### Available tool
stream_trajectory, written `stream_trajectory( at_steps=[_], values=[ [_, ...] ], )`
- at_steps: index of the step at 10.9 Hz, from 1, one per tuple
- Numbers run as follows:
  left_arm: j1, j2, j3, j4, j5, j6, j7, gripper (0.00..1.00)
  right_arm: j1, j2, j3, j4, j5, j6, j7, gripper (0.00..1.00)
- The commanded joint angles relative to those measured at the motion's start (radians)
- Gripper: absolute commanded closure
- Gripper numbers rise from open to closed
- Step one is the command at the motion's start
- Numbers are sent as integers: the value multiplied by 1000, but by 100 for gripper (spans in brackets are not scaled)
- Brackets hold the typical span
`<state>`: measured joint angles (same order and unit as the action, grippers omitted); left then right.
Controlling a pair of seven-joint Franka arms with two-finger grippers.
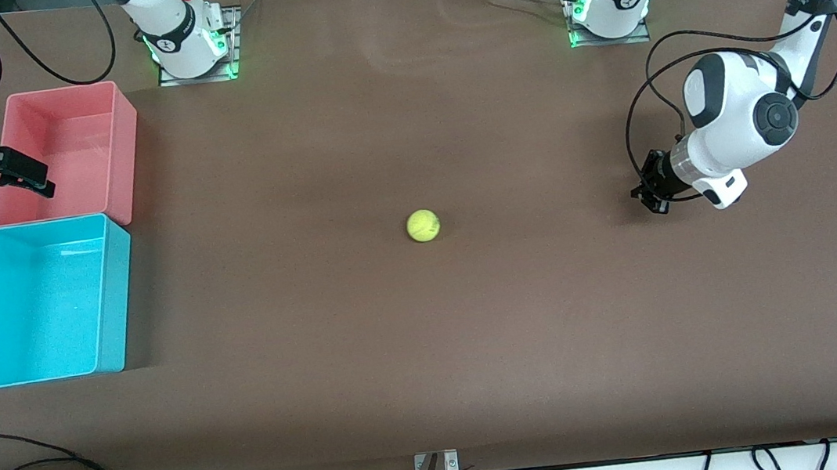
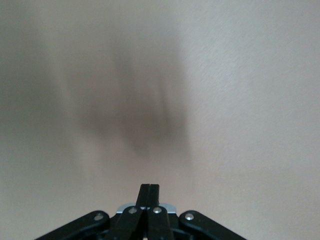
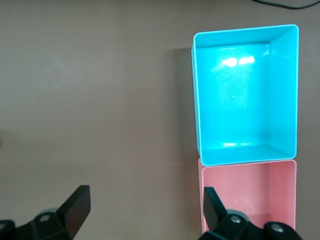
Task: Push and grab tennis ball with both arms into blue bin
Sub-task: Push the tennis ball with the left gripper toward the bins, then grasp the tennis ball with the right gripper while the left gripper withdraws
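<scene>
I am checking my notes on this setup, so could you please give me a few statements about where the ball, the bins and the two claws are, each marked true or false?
1. The tennis ball lies on the bare table, apart from both bins. True.
2. The blue bin already holds the ball. False: its inside is empty, as the right wrist view also shows.
3. The pink bin stands beside the blue bin, farther from the front camera. True.
4. The left claw is open wide. False: its fingers are shut together, holding nothing.
5. The right claw hovers over the pink bin's edge with its fingers open. True.
6. The left claw touches the ball. False: it is low toward the left arm's end of the table, well apart from the ball.
</scene>
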<state>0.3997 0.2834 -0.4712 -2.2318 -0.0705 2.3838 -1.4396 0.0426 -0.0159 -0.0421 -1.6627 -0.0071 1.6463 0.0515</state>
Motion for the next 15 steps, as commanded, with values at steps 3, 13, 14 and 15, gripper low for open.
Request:
stream_trajectory(
  at_steps=[3, 13, 14, 15],
  values=[
    [36, 2, -4, 101, 188, -18, 21, 100, 63, 65, 2, 23, 7, -5, -21, 0],
    [44, 25, -7, 199, 288, -77, 202, 0, 186, 166, 2, -328, 12, 274, 2, 0],
    [44, 26, -7, 198, 288, -92, 332, 0, 186, 166, 2, -392, 12, 364, 1, 0],
    [45, 26, -9, 201, 275, -106, 414, 0, 186, 168, 4, -446, 12, 421, 1, 0]
  ],
)
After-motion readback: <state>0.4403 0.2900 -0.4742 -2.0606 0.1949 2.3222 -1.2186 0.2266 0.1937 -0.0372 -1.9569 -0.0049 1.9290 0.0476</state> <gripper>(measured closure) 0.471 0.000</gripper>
